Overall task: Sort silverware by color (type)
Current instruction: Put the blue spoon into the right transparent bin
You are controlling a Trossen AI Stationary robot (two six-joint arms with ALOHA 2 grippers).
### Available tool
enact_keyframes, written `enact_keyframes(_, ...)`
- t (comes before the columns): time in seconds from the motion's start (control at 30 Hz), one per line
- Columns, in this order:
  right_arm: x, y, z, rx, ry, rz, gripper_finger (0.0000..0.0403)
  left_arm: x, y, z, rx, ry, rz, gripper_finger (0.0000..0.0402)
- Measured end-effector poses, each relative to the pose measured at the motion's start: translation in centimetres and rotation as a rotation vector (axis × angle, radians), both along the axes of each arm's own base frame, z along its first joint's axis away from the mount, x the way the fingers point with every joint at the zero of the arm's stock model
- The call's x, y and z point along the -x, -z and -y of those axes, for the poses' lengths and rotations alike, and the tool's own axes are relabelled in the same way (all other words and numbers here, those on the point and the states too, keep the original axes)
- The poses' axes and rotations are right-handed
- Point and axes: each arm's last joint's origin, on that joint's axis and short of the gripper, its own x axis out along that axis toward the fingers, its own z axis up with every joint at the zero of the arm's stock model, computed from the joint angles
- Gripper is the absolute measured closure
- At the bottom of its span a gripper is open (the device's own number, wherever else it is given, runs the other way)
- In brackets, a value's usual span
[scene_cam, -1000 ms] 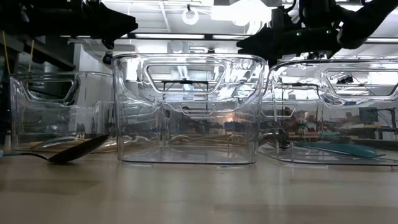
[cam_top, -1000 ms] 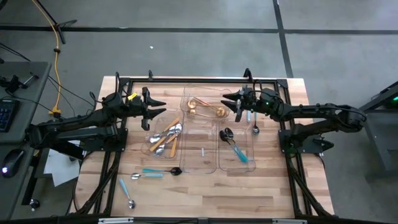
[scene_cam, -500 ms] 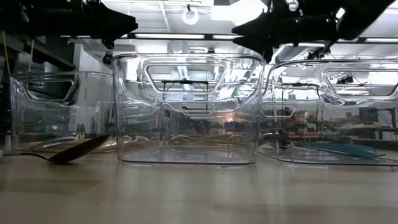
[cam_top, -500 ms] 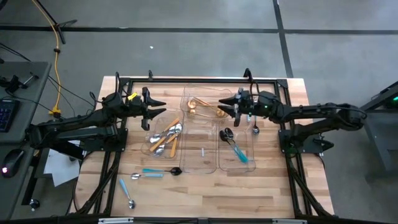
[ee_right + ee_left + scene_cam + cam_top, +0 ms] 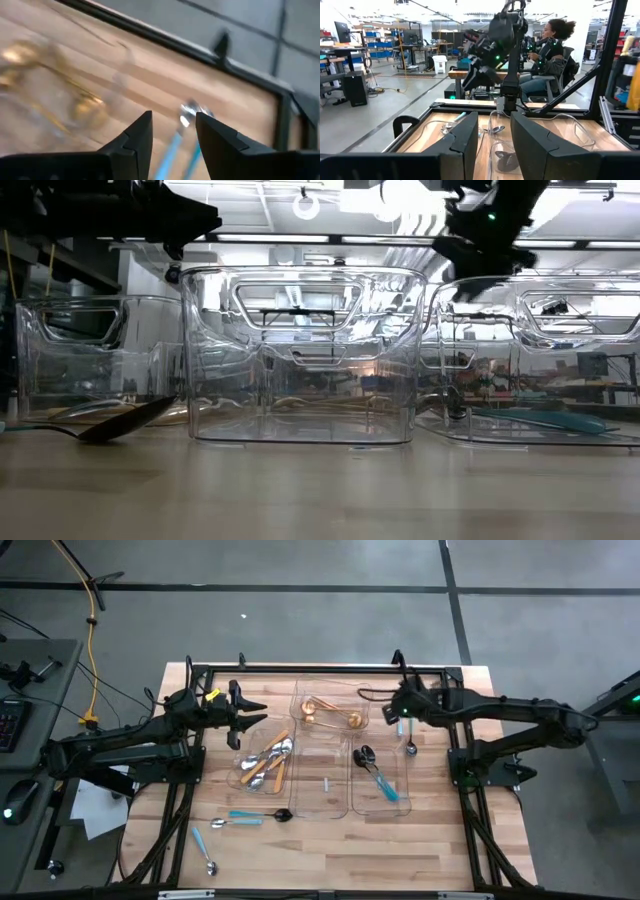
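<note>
— Where's the right tool (image 5: 396, 712)?
— Fingers parted, empty, above the light-blue-handled spoon (image 5: 409, 737) lying just right of the teal-cutlery tray (image 5: 400, 802).
— Left tool (image 5: 247, 718)?
— Parted, empty, far left of that tray.

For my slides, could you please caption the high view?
Both grippers open above clear trays of partly sorted silverware.

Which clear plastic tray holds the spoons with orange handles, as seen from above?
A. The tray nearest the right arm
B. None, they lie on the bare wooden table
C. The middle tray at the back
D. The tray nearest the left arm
D: in the high view the silver spoons with orange handles lie in the clear plastic tray on the left arm's side; the back middle tray holds gold pieces.
</note>
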Motion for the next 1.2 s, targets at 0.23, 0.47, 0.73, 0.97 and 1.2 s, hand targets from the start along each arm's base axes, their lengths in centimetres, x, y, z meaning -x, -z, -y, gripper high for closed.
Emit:
enact_keyframes(0.23, 2.6, 5.3, -0.6, -0.153, 0.203, -0.105, 0.0268, 0.0, 0.1, 0.0, 0.017, 0.002, -0.006, 0.0298)
enact_keyframes(0.47, 3.2, 7.4, -0.2, -0.307, 0.2, -0.092, 0.0268, 0.0, 0.1, 0.0, 0.017, 0.002, -0.006, 0.0298)
enact_keyframes(0.73, 3.3, 5.8, 2.1, -0.461, 0.152, -0.001, 0.0268, 0.0, 0.1, 0.0, 0.016, 0.002, -0.005, 0.0298)
enact_keyframes(0.97, 4.6, 6.1, 4.4, -0.568, 0.184, 0.041, 0.0268, 0.0, 0.1, 0.0, 0.016, 0.002, -0.005, 0.0298)
enact_keyframes(1.2, 5.4, 6.8, 6.3, -0.631, 0.237, 0.049, 0.0268, 0.0, 0.1, 0.0, 0.016, 0.002, -0.005, 0.0298)
